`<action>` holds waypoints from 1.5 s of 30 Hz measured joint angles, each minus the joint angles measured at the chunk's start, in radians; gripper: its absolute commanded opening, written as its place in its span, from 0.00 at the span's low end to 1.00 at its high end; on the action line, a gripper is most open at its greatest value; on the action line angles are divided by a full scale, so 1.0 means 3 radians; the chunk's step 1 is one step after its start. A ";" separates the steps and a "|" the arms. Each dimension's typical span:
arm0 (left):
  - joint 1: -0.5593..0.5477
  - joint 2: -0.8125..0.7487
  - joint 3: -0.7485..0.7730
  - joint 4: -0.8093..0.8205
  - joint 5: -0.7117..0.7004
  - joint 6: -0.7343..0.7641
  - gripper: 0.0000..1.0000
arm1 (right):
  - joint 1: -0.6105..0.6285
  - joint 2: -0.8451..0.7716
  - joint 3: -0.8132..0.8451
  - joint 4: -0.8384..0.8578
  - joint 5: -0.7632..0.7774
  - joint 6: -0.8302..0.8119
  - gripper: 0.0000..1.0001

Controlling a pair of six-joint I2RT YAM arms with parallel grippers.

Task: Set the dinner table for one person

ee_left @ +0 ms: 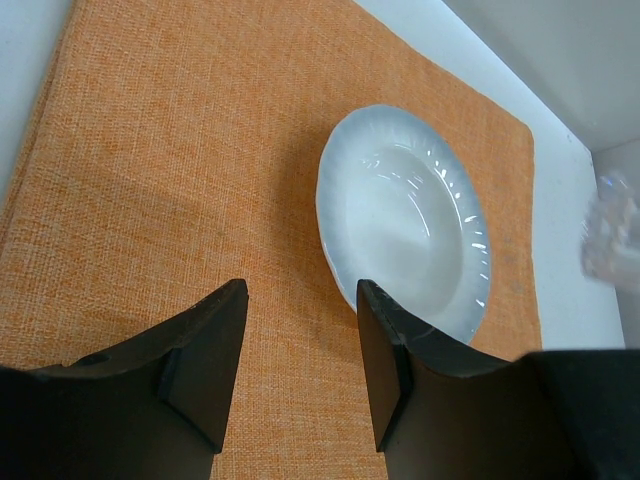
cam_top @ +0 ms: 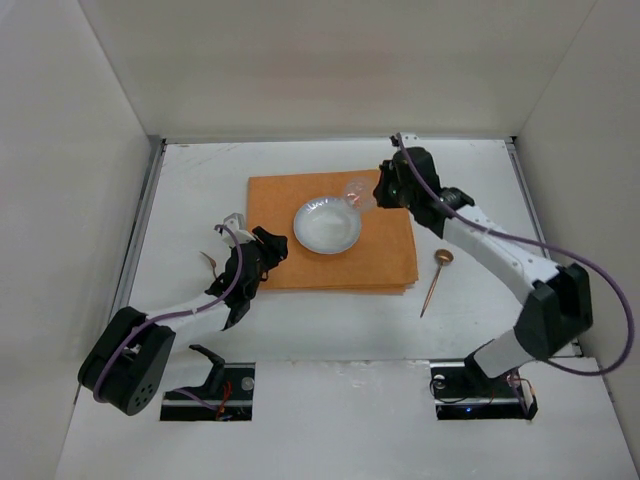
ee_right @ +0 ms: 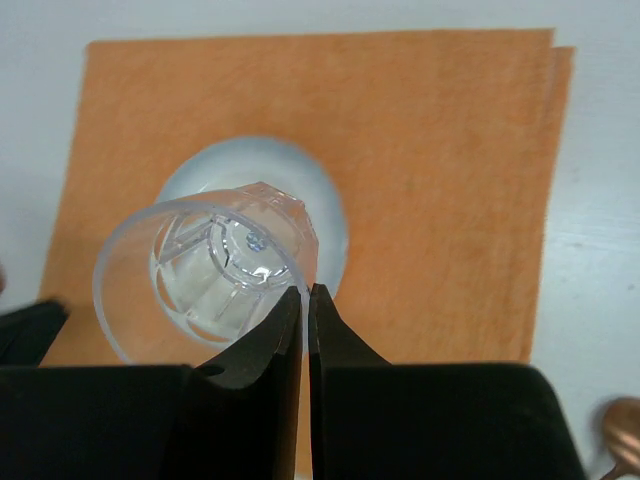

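Observation:
The white dinner table [cam_top: 200,190] carries an orange placemat [cam_top: 385,255] with a white plate [cam_top: 327,225] on it. My right gripper [cam_top: 372,198] is shut on the rim of a clear faceted glass [ee_right: 210,270] and holds it above the plate's far right edge; one finger is inside the rim, one outside. My left gripper [cam_top: 262,245] is open and empty, hovering over the placemat's left part [ee_left: 170,180], with the plate [ee_left: 405,215] just ahead on its right. The glass shows blurred at the right edge of the left wrist view [ee_left: 612,235].
A copper spoon [cam_top: 437,275] lies on the table right of the placemat, bowl end away from me; it also shows in the right wrist view [ee_right: 625,425]. A small utensil [cam_top: 208,262] lies left of the left arm, partly hidden. Grey rails [cam_top: 140,240] line the table sides.

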 measured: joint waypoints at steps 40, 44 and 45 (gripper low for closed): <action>0.0009 0.0032 0.0000 0.0001 0.0017 -0.0013 0.45 | -0.0805 0.1663 0.1134 -0.0083 0.0235 0.0045 0.50; 0.0020 0.0045 0.0000 0.0001 0.0036 -0.0023 0.45 | -0.0805 0.1002 0.0516 0.0046 0.0273 0.0139 0.53; 0.0023 0.0045 0.0000 0.0003 0.0038 -0.0024 0.45 | -0.0805 0.0755 0.0282 0.0118 0.0305 0.0181 0.53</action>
